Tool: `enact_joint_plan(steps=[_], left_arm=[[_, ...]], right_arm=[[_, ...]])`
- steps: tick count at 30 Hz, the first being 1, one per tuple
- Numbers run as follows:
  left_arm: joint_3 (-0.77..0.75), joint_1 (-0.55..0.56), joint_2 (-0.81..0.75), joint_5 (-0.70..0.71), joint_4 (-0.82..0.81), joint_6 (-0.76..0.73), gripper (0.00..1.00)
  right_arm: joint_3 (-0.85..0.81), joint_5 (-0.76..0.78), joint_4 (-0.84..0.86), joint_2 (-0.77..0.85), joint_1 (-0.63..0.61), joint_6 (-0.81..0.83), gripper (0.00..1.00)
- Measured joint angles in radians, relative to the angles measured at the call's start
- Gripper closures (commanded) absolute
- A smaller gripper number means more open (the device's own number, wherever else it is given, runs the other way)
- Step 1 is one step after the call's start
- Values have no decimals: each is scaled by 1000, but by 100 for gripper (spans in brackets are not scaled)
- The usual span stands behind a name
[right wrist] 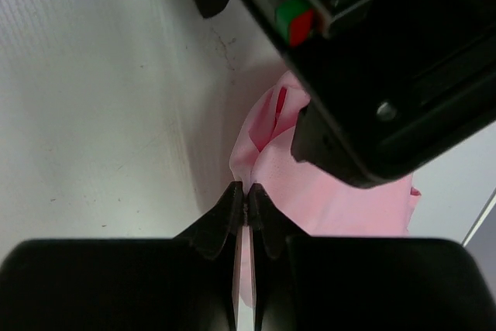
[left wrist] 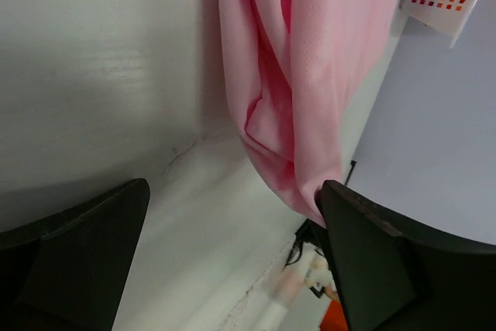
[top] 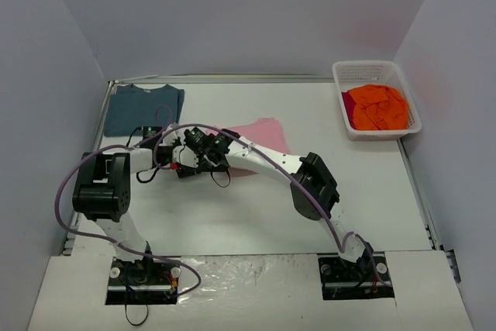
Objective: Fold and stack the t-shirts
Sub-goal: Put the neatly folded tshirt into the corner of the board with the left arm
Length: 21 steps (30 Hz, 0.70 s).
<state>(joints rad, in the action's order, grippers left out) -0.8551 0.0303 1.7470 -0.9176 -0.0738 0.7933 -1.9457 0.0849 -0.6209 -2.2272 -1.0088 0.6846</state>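
The light pink t-shirt (top: pixel 263 134) lies partly folded mid-table, one edge lifted. My right gripper (right wrist: pixel 246 191) is shut on a thin fold of that pink cloth (right wrist: pixel 333 191); in the top view it sits at the shirt's left edge (top: pixel 200 145). My left gripper (left wrist: pixel 232 199) stands wide open just beside it (top: pixel 186 165), and the pink shirt (left wrist: pixel 302 75) hangs down so that its lowest tip touches the right finger (left wrist: pixel 387 261). Nothing lies between the left jaws. The dark teal-blue t-shirt (top: pixel 143 108) lies folded at the back left. The orange t-shirt (top: pixel 377 106) is crumpled in the basket.
The white mesh basket (top: pixel 346 125) stands at the back right against the wall. Grey walls close in the table on three sides. Both arms meet left of the table's middle, with a purple cable looping off the left arm (top: pixel 101 187).
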Motion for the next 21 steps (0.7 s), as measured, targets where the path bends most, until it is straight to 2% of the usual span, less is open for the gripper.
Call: enact_joint_plan(steps=[13, 21], left_arm=[[-106, 100, 140, 40, -177, 199, 6], [-129, 124, 177, 52, -245, 240, 6]], right_arm=[[-5, 6, -2, 0, 0, -3, 100], [-5, 6, -19, 0, 2, -4, 100]])
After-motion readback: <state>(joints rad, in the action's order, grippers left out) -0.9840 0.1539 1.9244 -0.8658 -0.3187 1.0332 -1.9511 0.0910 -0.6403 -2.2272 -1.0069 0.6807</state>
